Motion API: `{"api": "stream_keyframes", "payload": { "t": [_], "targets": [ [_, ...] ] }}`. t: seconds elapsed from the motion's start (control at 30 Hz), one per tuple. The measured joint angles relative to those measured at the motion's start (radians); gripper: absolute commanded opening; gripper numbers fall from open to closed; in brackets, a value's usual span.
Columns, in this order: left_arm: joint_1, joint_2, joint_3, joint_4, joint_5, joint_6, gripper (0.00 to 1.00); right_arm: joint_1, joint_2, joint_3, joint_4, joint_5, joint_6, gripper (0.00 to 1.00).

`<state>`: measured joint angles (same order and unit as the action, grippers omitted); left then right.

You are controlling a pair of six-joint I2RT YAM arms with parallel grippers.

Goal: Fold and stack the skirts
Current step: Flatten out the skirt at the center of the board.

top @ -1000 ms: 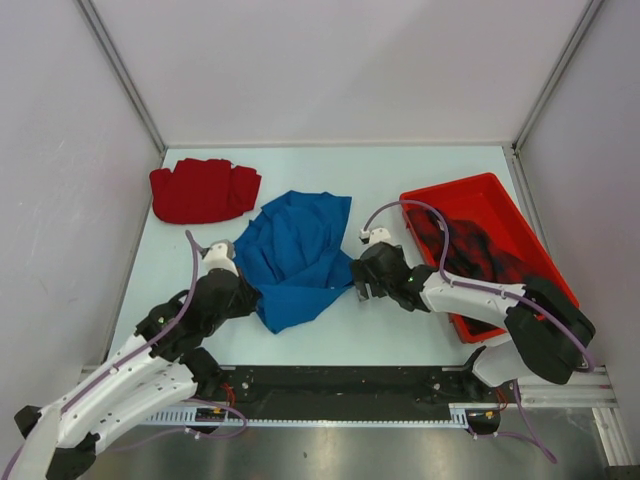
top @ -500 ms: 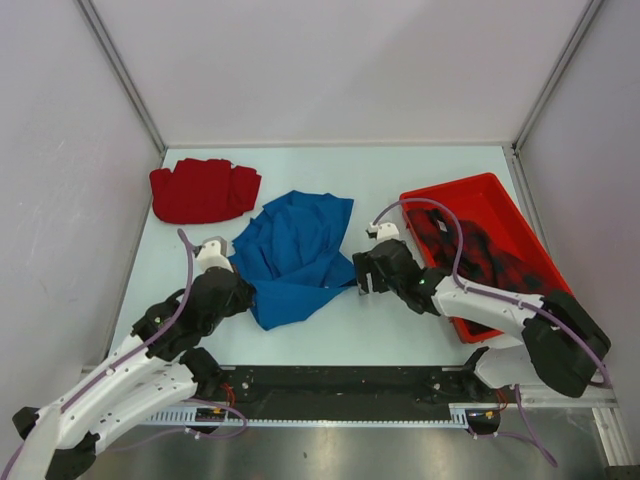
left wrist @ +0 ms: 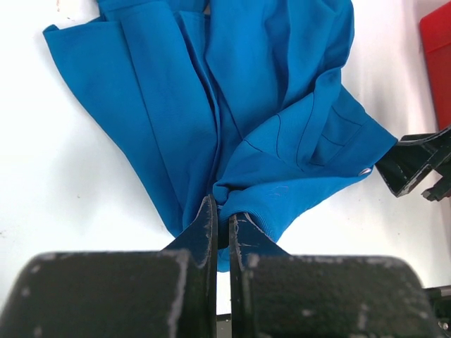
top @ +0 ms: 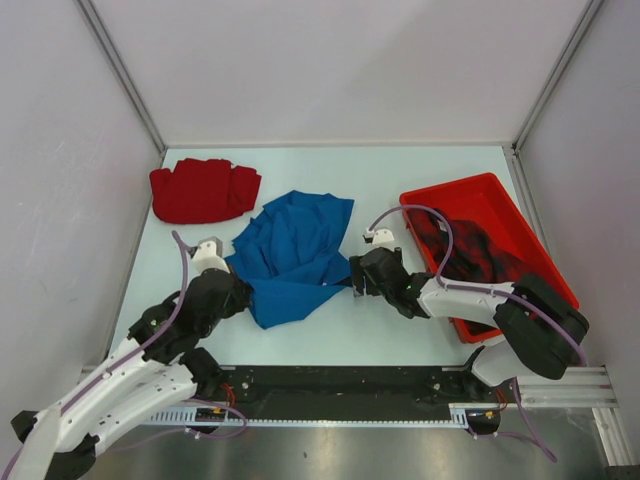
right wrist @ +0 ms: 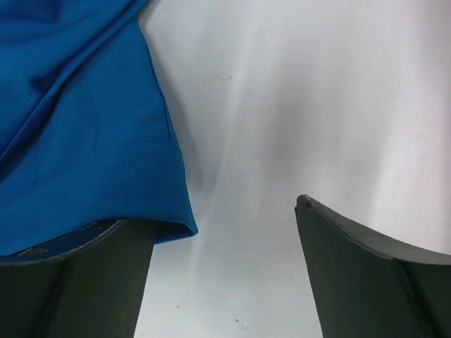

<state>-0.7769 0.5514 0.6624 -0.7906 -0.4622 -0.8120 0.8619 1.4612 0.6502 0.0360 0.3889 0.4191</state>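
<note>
So, left jaws are pinched tight on the near edge of the crumpled blue skirt (top: pixel 293 255) on the bench (top: pixel 420 175); right jaws gape wide, one finger (right wrist: pixel 91 282) under its smooth hemmed right corner.

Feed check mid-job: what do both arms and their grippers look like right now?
The left arm and right arm have white shells, black joints and a looping lilac cable each. The left gripper and right gripper carry flat matte-black fingers with scuffed edges.
</note>
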Motion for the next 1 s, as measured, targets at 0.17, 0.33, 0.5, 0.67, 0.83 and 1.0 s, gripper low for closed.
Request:
{"api": "stream_keyframes", "payload": {
  "t": [0.17,0.33,0.5,0.67,0.83,1.0],
  "targets": [
    [0.000,-0.014,0.012,-0.023,-0.016,-0.002,0.00,-0.014,0.015,0.000,0.039,0.019,0.010,0.63],
    [-0.001,-0.024,0.042,-0.052,-0.040,-0.027,0.00,-0.038,0.021,0.000,0.068,0.014,0.024,0.18],
    [-0.006,-0.033,0.073,-0.087,-0.070,-0.064,0.00,-0.043,-0.052,0.000,0.081,-0.016,0.016,0.13],
    [-0.006,-0.073,0.119,-0.087,-0.093,-0.073,0.00,-0.084,-0.167,0.001,0.106,-0.088,-0.033,0.00],
    [-0.009,-0.075,0.220,-0.087,-0.124,-0.041,0.00,-0.079,-0.245,0.086,0.004,-0.105,-0.088,0.00],
    [-0.009,-0.013,0.425,0.052,-0.168,0.092,0.00,-0.068,-0.440,0.311,-0.179,-0.071,-0.142,0.00]
  ]
}}
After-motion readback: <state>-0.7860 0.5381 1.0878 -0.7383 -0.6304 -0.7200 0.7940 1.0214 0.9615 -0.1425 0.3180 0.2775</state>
